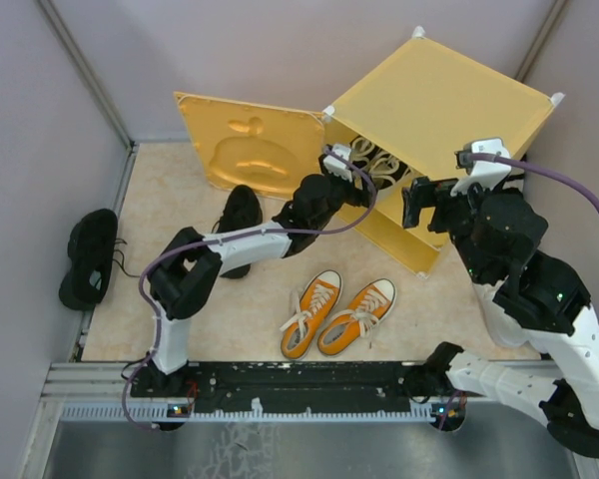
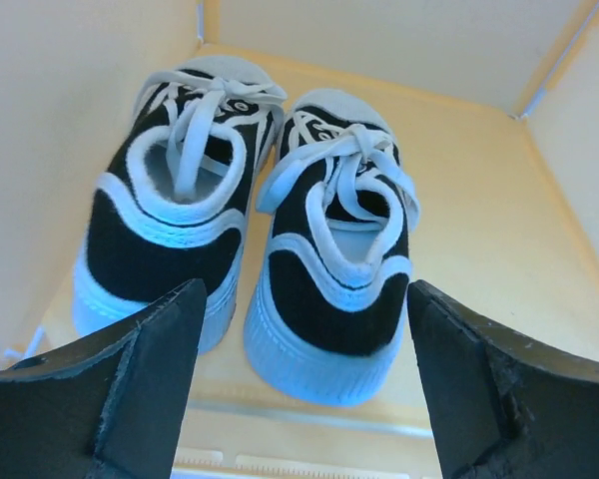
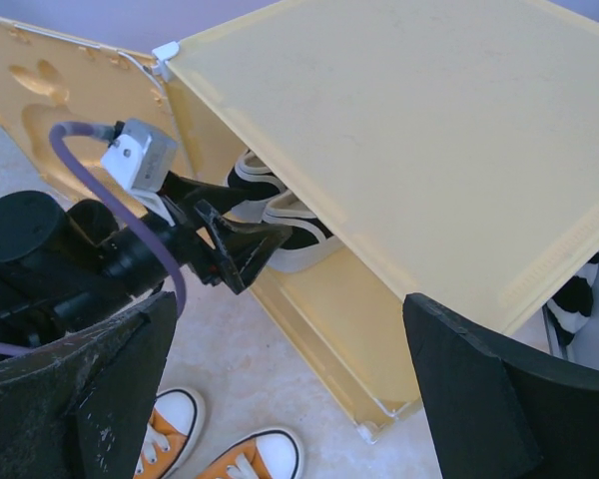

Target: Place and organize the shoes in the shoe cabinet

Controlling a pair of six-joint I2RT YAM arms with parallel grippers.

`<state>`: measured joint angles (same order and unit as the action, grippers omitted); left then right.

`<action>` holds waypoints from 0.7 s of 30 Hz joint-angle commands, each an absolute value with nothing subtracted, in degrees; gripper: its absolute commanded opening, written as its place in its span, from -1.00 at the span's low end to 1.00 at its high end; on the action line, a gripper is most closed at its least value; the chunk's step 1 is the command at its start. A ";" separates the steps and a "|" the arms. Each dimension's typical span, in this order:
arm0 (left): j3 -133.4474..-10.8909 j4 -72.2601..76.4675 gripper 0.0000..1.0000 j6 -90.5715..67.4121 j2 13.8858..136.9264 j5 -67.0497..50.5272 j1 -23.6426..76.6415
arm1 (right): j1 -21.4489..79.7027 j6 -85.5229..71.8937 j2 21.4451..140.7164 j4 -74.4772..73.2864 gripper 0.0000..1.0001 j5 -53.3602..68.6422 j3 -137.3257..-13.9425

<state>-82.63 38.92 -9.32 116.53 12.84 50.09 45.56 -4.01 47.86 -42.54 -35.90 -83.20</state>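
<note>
Two black-and-white sneakers [image 2: 334,249] with white laces stand side by side, heels toward me, on a shelf inside the yellow shoe cabinet [image 1: 439,100]. My left gripper [image 2: 304,379] is open just behind the right shoe's heel, its fingers [image 2: 150,379] clear of it; from above, the left gripper [image 1: 347,168] sits at the cabinet's mouth. The orange pair [image 1: 339,311] lies on the floor in front. One black sneaker [image 1: 238,225] lies by the left arm, another [image 1: 90,257] far left. My right gripper [image 1: 416,203] hovers open and empty by the cabinet's front corner.
The cabinet door [image 1: 250,150], embossed with a fruit shape, stands swung open to the left. Grey walls close in on both sides. A black-and-white striped thing [image 3: 574,299] shows beside the cabinet's right side. The orange toes [image 3: 170,429] lie below my right gripper [image 3: 290,379].
</note>
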 commanded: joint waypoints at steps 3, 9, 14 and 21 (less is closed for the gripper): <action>-76.66 39.23 0.73 -8.88 106.50 3.28 49.18 | 45.23 -3.29 47.59 -40.06 0.92 -35.61 -82.77; -71.31 37.22 -0.53 -7.71 102.56 -0.09 49.22 | 45.26 -3.51 46.99 -39.99 0.92 -35.62 -82.41; -70.29 35.17 -1.00 -7.61 102.44 -3.41 49.84 | 45.18 -3.43 46.78 -39.99 0.92 -35.81 -82.51; -72.38 34.74 -1.00 -6.76 106.47 -2.45 50.98 | 45.22 -3.55 46.68 -39.82 0.92 -36.27 -82.31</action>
